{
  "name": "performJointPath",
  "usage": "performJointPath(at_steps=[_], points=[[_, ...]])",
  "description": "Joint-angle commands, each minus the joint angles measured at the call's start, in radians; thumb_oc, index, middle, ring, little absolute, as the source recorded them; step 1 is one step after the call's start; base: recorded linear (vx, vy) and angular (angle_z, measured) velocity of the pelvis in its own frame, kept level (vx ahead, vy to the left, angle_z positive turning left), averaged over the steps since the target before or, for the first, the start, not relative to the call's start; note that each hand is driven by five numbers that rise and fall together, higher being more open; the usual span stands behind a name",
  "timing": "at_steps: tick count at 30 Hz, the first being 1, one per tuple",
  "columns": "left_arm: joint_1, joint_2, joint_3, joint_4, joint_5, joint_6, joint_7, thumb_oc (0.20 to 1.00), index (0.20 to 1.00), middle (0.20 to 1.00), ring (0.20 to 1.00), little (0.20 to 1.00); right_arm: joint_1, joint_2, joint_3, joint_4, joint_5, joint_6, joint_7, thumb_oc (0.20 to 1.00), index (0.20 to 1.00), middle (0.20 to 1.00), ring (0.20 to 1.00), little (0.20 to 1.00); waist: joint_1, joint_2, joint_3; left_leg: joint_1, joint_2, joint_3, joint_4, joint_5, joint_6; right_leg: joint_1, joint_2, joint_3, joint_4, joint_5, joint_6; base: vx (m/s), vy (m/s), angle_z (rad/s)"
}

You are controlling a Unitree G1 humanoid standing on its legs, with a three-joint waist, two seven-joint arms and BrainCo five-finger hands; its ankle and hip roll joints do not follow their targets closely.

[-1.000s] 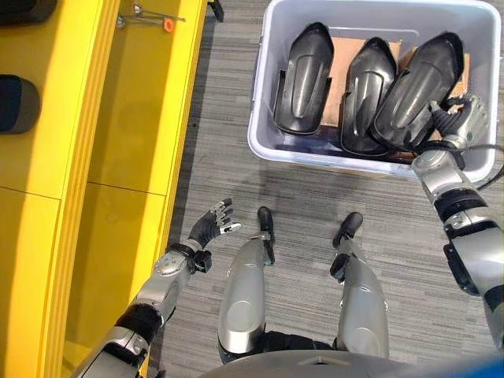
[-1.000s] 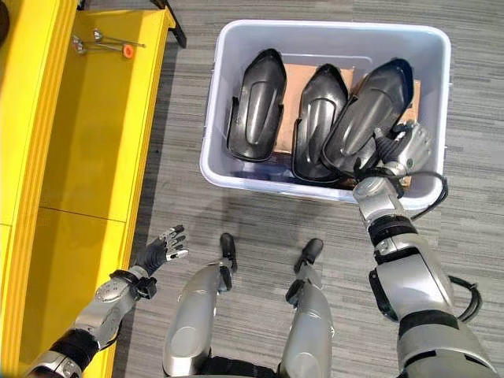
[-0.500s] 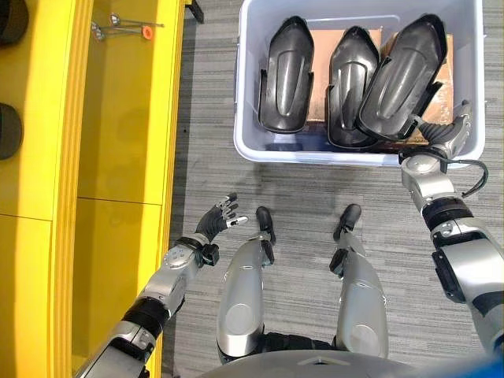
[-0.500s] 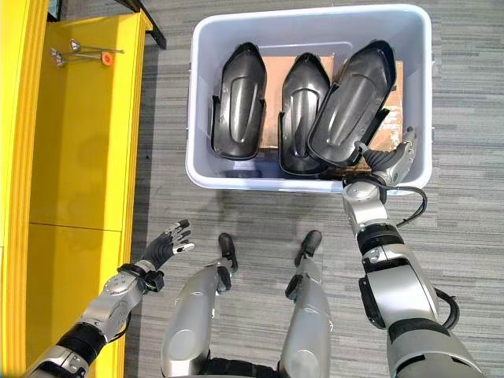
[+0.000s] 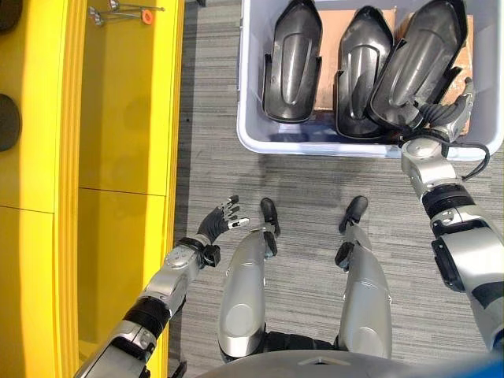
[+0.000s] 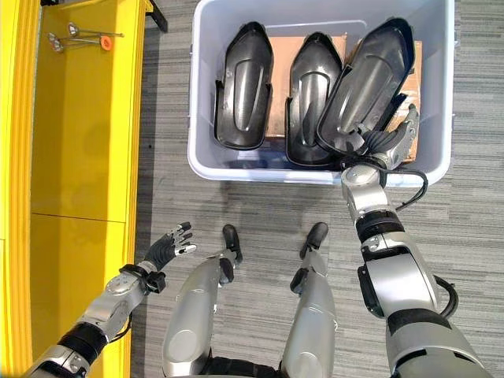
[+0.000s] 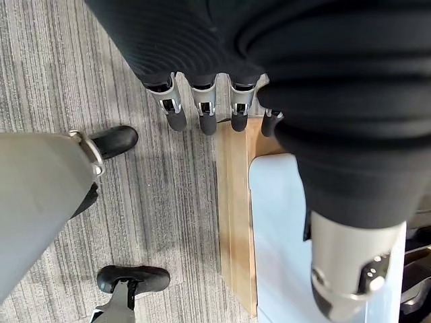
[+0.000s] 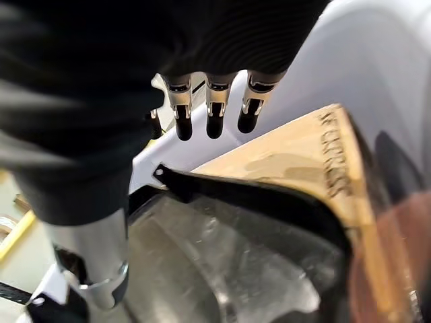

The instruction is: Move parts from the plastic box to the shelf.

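Three black moulded parts lie side by side on brown cardboard in the pale grey plastic box [image 5: 315,148]: a left part [image 5: 291,63], a middle part [image 5: 361,71] and a right part [image 5: 417,63]. My right hand [image 5: 441,118] reaches over the box's near right corner. It is open, its straight fingers [image 8: 214,111] just past the near end of the right part [image 8: 256,202], thumb apart. My left hand [image 5: 220,224] hangs open over the floor beside the yellow shelf [image 5: 126,118], holding nothing.
Thin metal tools with an orange piece [image 5: 118,12] lie at the far end of the yellow shelf's lower board. A dark round object [image 5: 8,122] sits on the level at the far left. Grey striped carpet runs between the shelf and the box.
The camera has shifted, so the box sits higher in view. My right hand has opened wider at the right part's near end. The left hand has barely moved.
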Motion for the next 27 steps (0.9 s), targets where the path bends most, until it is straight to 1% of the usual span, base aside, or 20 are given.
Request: performJointPath(at_steps=[1,5,7,9,10,12,15,17,19,20,23,27], points=[[0.053,-0.007,-0.038,-0.058,0.003,-0.011,0.005,1.000,1.000,1.000,1.000,1.000,-0.017,-0.043,0.007,-0.047,0.021,-0.053,-0.024,1.000,1.000,1.000,1.000,1.000,0.020,0.060,-0.031,0.013,-0.029,-0.037,-0.143,0.066,-0.035,-0.041,-0.008,-0.007,0.276,-0.237,0.072,0.00,0.000,0.00],[0.054,-0.008,-0.046,-0.058,-0.005,-0.020,0.007,1.000,1.000,1.000,1.000,1.000,-0.028,-0.043,-0.006,-0.044,0.052,-0.088,-0.026,1.000,1.000,1.000,1.000,1.000,0.020,0.061,-0.031,0.001,-0.021,-0.032,-0.131,0.061,-0.034,-0.052,-0.013,-0.011,0.288,-0.242,0.069,0.01,0.006,0.00],[0.053,-0.007,-0.049,-0.059,-0.017,-0.018,0.015,1.000,1.000,1.000,1.000,1.000,-0.037,-0.042,-0.012,-0.047,0.037,-0.106,-0.030,1.000,1.000,1.000,1.000,1.000,0.021,0.063,-0.031,-0.001,-0.019,-0.029,-0.126,0.059,-0.035,-0.057,-0.015,-0.013,0.300,-0.247,0.068,0.02,0.016,-0.02],[0.053,-0.006,-0.048,-0.059,-0.010,-0.015,0.015,1.000,1.000,1.000,1.000,1.000,-0.046,-0.042,-0.017,-0.052,0.035,-0.101,-0.026,1.000,1.000,1.000,1.000,1.000,0.023,0.064,-0.031,-0.002,-0.019,-0.029,-0.120,0.057,-0.035,-0.058,-0.016,-0.015,0.309,-0.250,0.066,0.01,0.000,0.02],[0.052,-0.008,-0.049,-0.055,-0.013,-0.015,0.011,1.000,1.000,1.000,1.000,1.000,-0.062,-0.039,-0.015,-0.053,0.062,-0.088,-0.037,1.000,1.000,1.000,1.000,1.000,0.025,0.063,-0.031,-0.005,-0.015,-0.028,-0.113,0.054,-0.035,-0.062,-0.020,-0.019,0.318,-0.254,0.066,0.02,-0.001,0.04],[0.053,-0.007,-0.051,-0.060,-0.015,-0.014,0.009,1.000,1.000,1.000,1.000,1.000,-0.066,-0.038,-0.022,-0.043,0.098,-0.085,-0.039,1.000,1.000,1.000,1.000,1.000,0.028,0.062,-0.031,-0.011,-0.012,-0.027,-0.108,0.054,-0.036,-0.065,-0.022,-0.022,0.320,-0.255,0.065,0.01,-0.003,0.02],[0.052,-0.002,-0.058,-0.070,-0.018,-0.010,0.014,1.000,1.000,1.000,1.000,1.000,-0.073,-0.042,-0.028,-0.019,0.107,-0.075,-0.057,1.000,1.000,1.000,1.000,1.000,0.031,0.063,-0.031,-0.018,-0.009,-0.030,-0.106,0.054,-0.038,-0.070,-0.022,-0.025,0.324,-0.256,0.063,0.00,0.000,0.00],[0.054,-0.002,-0.063,-0.075,-0.023,-0.002,0.019,1.000,1.000,1.000,1.000,1.000,-0.078,-0.044,-0.029,-0.004,0.128,-0.077,-0.040,1.000,1.000,1.000,1.000,1.000,0.034,0.064,-0.031,-0.024,-0.009,-0.031,-0.104,0.055,-0.039,-0.074,-0.020,-0.027,0.325,-0.258,0.062,0.00,0.000,0.00],[0.050,-0.008,-0.065,-0.063,-0.001,-0.011,0.019,1.000,1.000,1.000,1.000,1.000,-0.087,-0.040,-0.015,0.016,0.110,-0.084,-0.029,1.000,1.000,1.000,1.000,1.000,0.035,0.064,-0.031,-0.033,-0.006,-0.031,-0.100,0.057,-0.042,-0.083,-0.020,-0.029,0.328,-0.257,0.061,0.04,0.014,-0.03],[0.055,-0.012,-0.072,-0.054,-0.010,-0.013,0.018,1.000,1.000,1.000,1.000,1.000,-0.085,-0.036,-0.005,0.022,0.107,-0.079,-0.030,1.000,1.000,1.000,1.000,1.000,0.034,0.062,-0.031,-0.016,-0.008,-0.039,-0.090,0.032,-0.053,-0.068,-0.026,-0.017,0.342,-0.283,0.075,0.08,0.032,-0.01],[0.047,-0.018,-0.081,-0.053,-0.021,-0.018,0.025,1.000,1.000,1.000,1.000,1.000,-0.088,-0.038,0.006,0.028,0.159,-0.070,-0.035,1.000,1.000,1.000,1.000,1.000,0.032,0.062,-0.031,-0.029,-0.003,-0.036,-0.078,0.027,-0.053,-0.079,-0.032,-0.019,0.352,-0.288,0.074,0.03,0.011,0.00],[0.041,-0.014,-0.090,-0.059,-0.037,-0.010,0.032,1.000,1.000,1.000,1.000,1.000,-0.109,-0.042,0.005,0.049,0.154,-0.059,-0.070,1.000,1.000,1.000,1.000,1.000,0.035,0.065,-0.031,-0.047,-0.002,-0.038,-0.068,0.025,-0.054,-0.095,-0.035,-0.021,0.365,-0.291,0.073,0.00,0.000,0.00]])
